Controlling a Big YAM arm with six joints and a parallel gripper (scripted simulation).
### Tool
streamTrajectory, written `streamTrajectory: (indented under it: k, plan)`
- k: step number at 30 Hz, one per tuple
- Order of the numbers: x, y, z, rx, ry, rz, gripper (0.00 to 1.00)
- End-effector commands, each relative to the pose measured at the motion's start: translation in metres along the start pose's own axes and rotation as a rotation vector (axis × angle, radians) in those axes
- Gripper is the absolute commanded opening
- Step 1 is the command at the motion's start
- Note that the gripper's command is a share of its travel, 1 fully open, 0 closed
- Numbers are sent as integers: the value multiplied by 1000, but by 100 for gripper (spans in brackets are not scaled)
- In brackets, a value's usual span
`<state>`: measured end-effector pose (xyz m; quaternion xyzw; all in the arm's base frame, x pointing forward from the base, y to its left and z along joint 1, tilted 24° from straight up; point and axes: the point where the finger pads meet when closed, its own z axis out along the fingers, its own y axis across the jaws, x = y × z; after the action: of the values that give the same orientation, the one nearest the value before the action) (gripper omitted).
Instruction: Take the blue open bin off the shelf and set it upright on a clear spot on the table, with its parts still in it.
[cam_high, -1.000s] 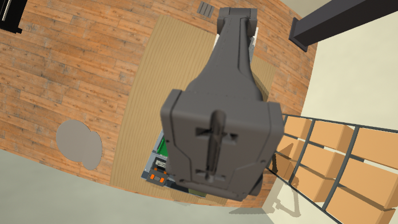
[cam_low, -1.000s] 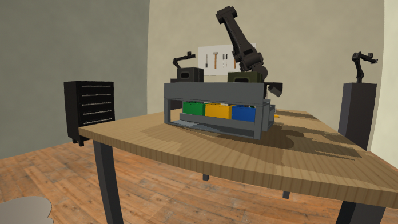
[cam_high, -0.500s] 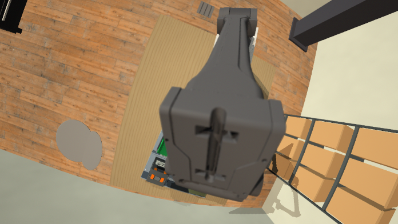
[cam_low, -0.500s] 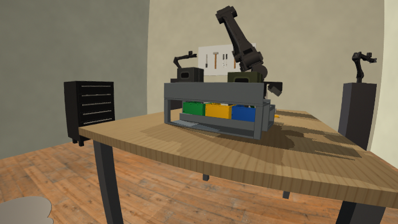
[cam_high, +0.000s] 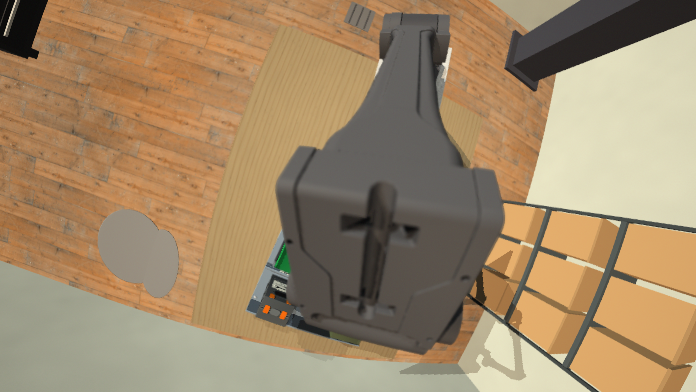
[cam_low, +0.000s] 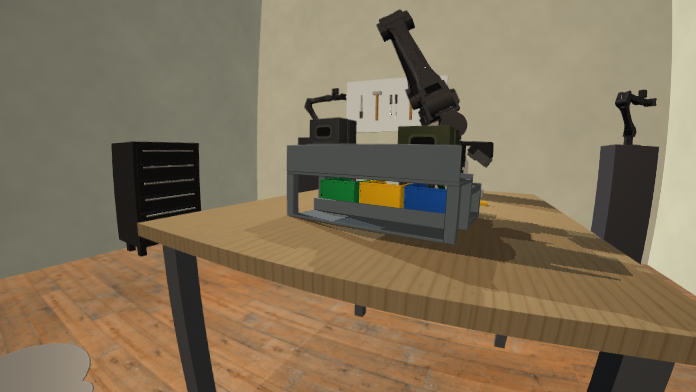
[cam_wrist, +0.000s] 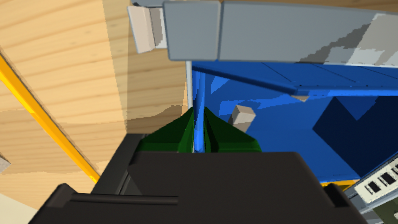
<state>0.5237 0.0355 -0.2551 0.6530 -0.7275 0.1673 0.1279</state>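
Note:
The blue open bin (cam_low: 425, 198) sits at the right end of the grey shelf's (cam_low: 375, 190) lower level, beside a yellow bin (cam_low: 382, 194) and a green bin (cam_low: 339, 190). In the wrist view my gripper (cam_wrist: 198, 112) has its green fingers pinched on the bin's thin blue side wall (cam_wrist: 200, 115). The blue interior (cam_wrist: 295, 125) holds a small tan block (cam_wrist: 242, 118). The shelf's grey top rail (cam_wrist: 270, 30) runs just above the bin. The arm (cam_low: 425, 85) reaches down behind the shelf; in the overhead view it hides the bin.
A dark box (cam_low: 332, 131) and an olive box (cam_low: 427, 135) stand on the shelf top. A yellow strip (cam_wrist: 45, 125) lies on the table left of the gripper. A black drawer cabinet (cam_low: 156, 187) stands left of the table and a dark pedestal (cam_low: 622, 200) to its right.

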Motion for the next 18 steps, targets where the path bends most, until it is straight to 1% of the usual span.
streamTrajectory:
  k: [1,18]
  plan:
    - [-8,-6,-24,29,-10,4,0]
    - [-8,-5,-29,29,-10,4,0]
